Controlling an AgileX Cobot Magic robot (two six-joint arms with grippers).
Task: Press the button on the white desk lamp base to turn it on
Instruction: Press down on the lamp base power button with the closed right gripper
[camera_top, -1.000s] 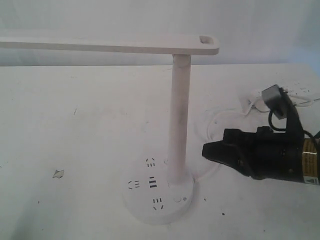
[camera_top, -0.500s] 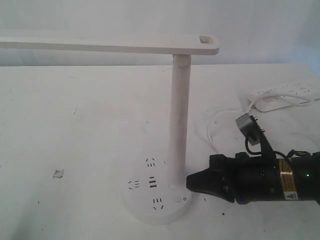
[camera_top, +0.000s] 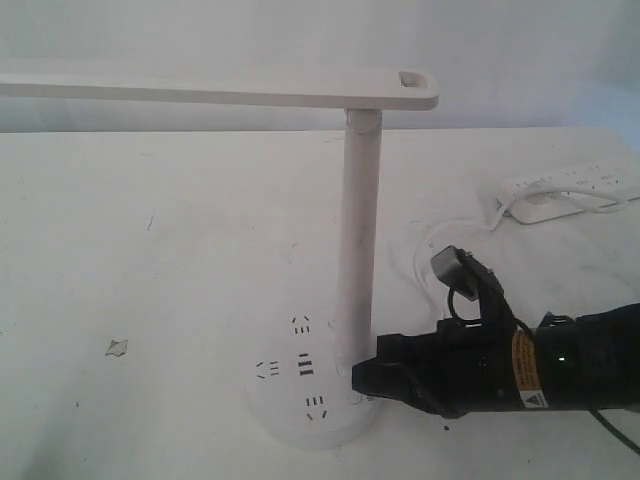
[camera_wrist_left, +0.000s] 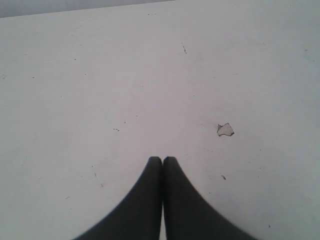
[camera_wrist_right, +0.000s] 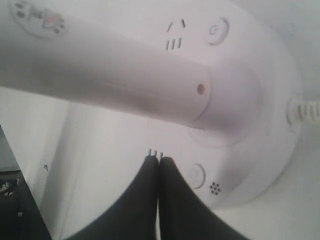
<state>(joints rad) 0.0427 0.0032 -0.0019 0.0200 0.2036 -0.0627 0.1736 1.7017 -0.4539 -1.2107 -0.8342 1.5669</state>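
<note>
The white desk lamp (camera_top: 358, 230) stands on the table, its flat arm (camera_top: 220, 90) reaching left. On its round base (camera_top: 285, 410) are dark socket slots (camera_top: 305, 366). My right gripper (camera_top: 358, 380) is shut and low over the base's right side, just in front of the column. Its tip is at the button's edge in the exterior view. In the right wrist view the ringed button (camera_wrist_right: 196, 176) with its dotted mark (camera_wrist_right: 215, 188) lies just beside the shut right gripper (camera_wrist_right: 159, 160). Whether they touch I cannot tell. My left gripper (camera_wrist_left: 162, 160) is shut over bare table.
A long white power strip (camera_top: 565, 188) lies at the back right, and a thin white cable (camera_top: 430, 250) loops from it toward the lamp. A second round button (camera_wrist_right: 217, 31) sits on the base's far side. A small chip (camera_top: 116, 347) marks the table at the left.
The right gripper has come down and moved left, from beside the column's right to over the base's right side, and its tip is now at the button's edge in the exterior view.
</note>
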